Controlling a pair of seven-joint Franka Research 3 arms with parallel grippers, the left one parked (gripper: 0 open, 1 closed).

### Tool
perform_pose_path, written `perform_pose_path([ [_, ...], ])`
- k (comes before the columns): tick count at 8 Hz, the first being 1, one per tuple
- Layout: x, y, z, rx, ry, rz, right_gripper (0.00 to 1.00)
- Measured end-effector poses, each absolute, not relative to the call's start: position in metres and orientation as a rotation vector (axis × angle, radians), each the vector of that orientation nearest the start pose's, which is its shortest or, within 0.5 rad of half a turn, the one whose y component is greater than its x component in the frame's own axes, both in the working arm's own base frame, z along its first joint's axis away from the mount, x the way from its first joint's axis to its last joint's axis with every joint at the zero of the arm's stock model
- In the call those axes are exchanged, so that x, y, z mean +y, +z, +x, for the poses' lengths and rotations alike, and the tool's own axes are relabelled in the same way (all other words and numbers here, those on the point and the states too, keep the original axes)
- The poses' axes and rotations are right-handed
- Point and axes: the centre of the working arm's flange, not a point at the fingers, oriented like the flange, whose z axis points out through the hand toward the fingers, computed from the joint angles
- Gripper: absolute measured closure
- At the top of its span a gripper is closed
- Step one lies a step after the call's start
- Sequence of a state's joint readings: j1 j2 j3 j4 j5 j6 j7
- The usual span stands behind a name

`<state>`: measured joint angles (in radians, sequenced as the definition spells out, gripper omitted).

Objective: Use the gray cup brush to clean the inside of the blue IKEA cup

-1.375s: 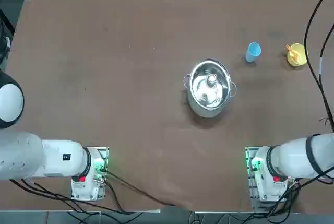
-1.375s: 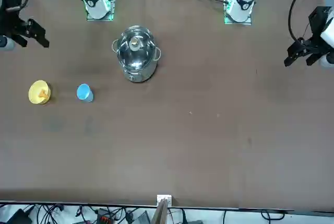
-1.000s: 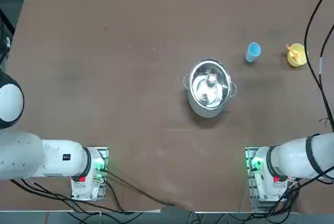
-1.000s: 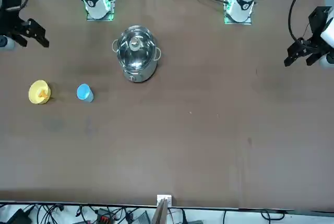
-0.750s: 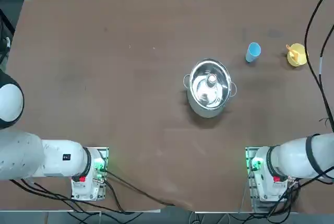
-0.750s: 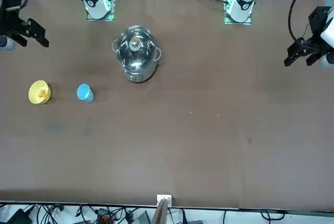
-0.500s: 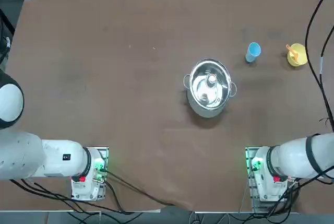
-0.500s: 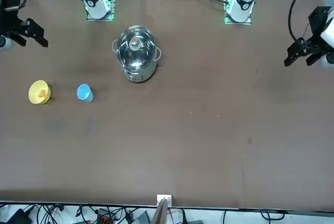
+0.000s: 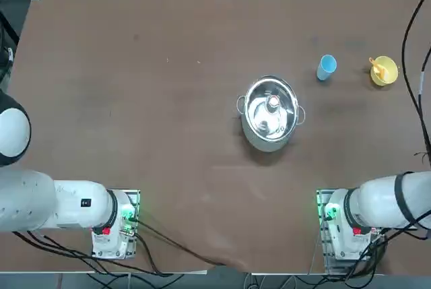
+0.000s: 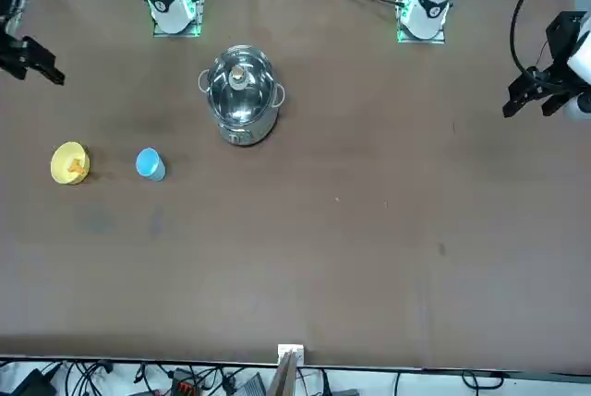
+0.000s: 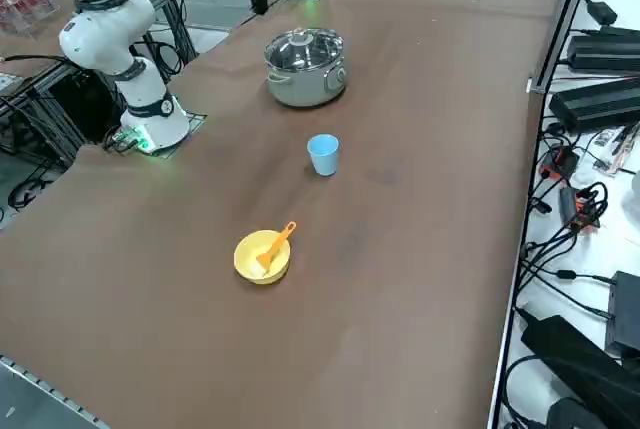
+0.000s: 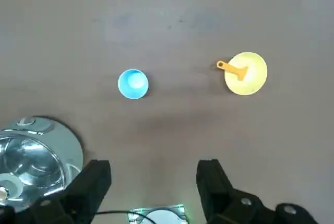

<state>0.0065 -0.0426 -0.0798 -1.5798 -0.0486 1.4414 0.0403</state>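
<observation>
Wrist view: right gripper (image 12: 151, 182) is hanging high over the table (image 12: 172, 15), looking straight down, w/ both fingers (image 12: 91, 182) spread wide apart and nothing btwn them.
Brush: gray cup brush (image 12: 233, 70) is lying in the yellow cup (image 12: 246, 73), orange handle sticking out over the rim; head colour isn't readable.
Blue cup: blue IKEA cup (image 12: 133, 84) is standing upright, mouth up, btwn the yellow cup and the steel pot (image 12: 31, 156), apart from both.
Side view: brush (image 11: 275, 246) is leaning across the yellow cup (image 11: 262, 256); blue IKEA cup (image 11: 323, 155) is sitting further along the table towards the pot (image 11: 305, 67).
Stage: approach only, I'd judge; brush isn't picked up yet, gripper is well apart from it.
Risk 1: handle is thin and slanted, so a descent that's slightly off could be closing on air or on the yellow cup's rim.
Risk 2: yellow cup looks light; nudging the rim could be tipping it or sliding it, taking the brush w/ it.
Risk 3: blue cup looks light and unheld, so brush pressure inside could be pushing it over or skating it towards the pot.
Risk 4: a grip too near the handle tip could be letting the brush pivot during scrubbing.
</observation>
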Motion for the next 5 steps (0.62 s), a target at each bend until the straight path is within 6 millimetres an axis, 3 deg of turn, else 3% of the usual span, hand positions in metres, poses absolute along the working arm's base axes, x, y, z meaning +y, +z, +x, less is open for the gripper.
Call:
perform_pose_path([
  [5, -0.0431, 0.6321, 0.5259, 0.184, 0.156, -3.176, 0.0],
])
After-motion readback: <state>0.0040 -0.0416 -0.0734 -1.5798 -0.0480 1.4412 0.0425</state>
